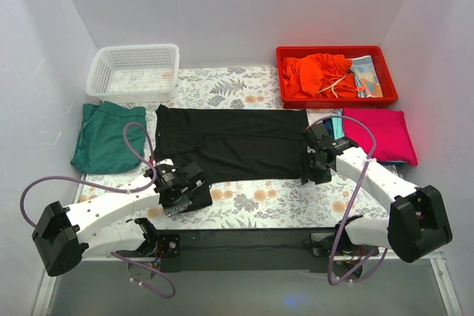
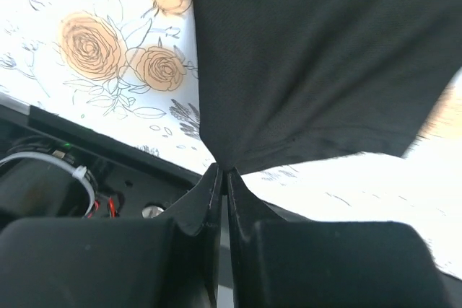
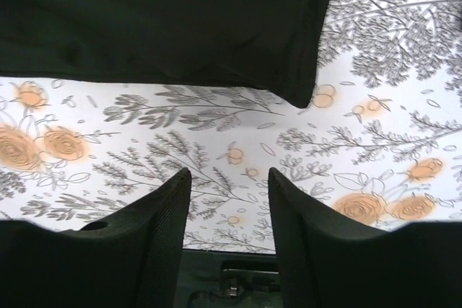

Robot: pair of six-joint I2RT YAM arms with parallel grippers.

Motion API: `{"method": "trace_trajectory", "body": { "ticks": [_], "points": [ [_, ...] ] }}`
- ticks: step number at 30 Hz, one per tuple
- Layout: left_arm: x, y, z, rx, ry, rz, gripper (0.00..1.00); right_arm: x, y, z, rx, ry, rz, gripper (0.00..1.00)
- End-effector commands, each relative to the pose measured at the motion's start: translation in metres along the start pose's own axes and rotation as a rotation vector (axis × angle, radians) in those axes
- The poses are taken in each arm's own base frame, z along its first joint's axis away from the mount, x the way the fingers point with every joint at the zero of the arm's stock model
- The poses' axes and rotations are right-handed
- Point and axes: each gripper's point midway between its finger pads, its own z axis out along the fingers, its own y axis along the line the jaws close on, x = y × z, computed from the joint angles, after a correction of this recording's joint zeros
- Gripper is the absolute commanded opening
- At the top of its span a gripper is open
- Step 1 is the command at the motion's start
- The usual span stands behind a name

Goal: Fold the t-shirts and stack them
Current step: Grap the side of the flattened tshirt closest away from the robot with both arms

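A large black t-shirt [image 1: 233,142] lies spread flat across the middle of the floral table cover. My left gripper [image 1: 194,186] is shut on its near left hem; in the left wrist view the black cloth [image 2: 317,63] rises from the pinched fingertips [image 2: 223,172]. My right gripper [image 1: 314,174] is open and empty at the shirt's near right corner, which shows in the right wrist view [image 3: 166,27] beyond the spread fingers [image 3: 229,178]. A dark-green folded shirt [image 1: 107,138] lies far left. A magenta folded shirt [image 1: 381,135] lies at the right, with a teal edge [image 1: 338,126] beside it.
A white mesh basket [image 1: 135,72] stands at the back left. A red tray [image 1: 337,77] at the back right holds orange cloth [image 1: 318,72] and other items. White walls close in both sides. A black base rail [image 1: 244,249] runs along the near edge.
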Motion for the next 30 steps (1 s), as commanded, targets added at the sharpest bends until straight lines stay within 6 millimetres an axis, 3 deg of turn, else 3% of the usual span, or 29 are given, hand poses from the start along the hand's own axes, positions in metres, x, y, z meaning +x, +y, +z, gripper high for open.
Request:
{"method": "trace_trajectory", "body": {
  "ticks": [1,9,18,22,30],
  "points": [
    [-0.027,-0.01,-0.022,-0.012,-0.083,-0.578,0.0,-0.012,-0.017,-0.001,0.05,-0.017,0.104,0.54],
    [-0.031,-0.007,-0.029,-0.026,-0.099,-0.597,0.0,-0.049,-0.036,0.005,0.01,-0.056,0.192,0.54],
    [-0.029,-0.003,-0.029,-0.02,-0.089,-0.617,0.0,-0.046,-0.028,0.026,-0.061,0.002,0.219,0.51],
    [-0.029,-0.002,-0.029,-0.017,-0.089,-0.618,0.0,-0.037,-0.025,0.028,-0.079,0.039,0.226,0.49],
    [-0.034,-0.007,-0.032,-0.012,-0.104,-0.61,0.0,0.011,-0.04,0.038,0.003,0.167,0.246,0.42]
  ]
}}
